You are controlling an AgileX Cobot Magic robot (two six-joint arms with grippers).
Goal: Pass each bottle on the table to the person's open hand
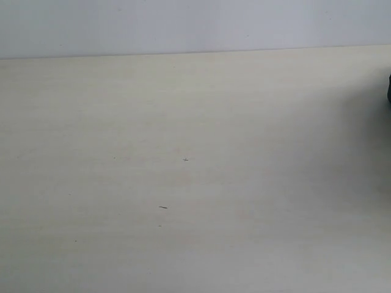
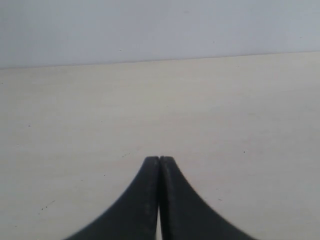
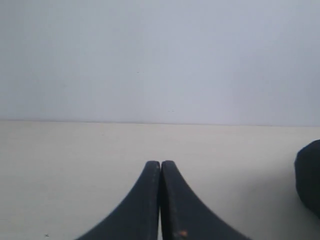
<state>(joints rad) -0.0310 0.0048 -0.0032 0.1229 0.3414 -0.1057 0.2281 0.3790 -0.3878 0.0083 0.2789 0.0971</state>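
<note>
The pale cream table fills the exterior view, bare except for tiny dark specks. No bottle shows in any view, and the person's open hand is out of view. My left gripper is shut, its two black fingers pressed together over the bare table with nothing between them. My right gripper is shut too, empty, high over the table. Neither gripper appears in the exterior view.
A dark rounded shape pokes in at the right edge of the exterior view, and a similar black mass sits at the edge of the right wrist view. A plain pale wall rises behind the table's far edge.
</note>
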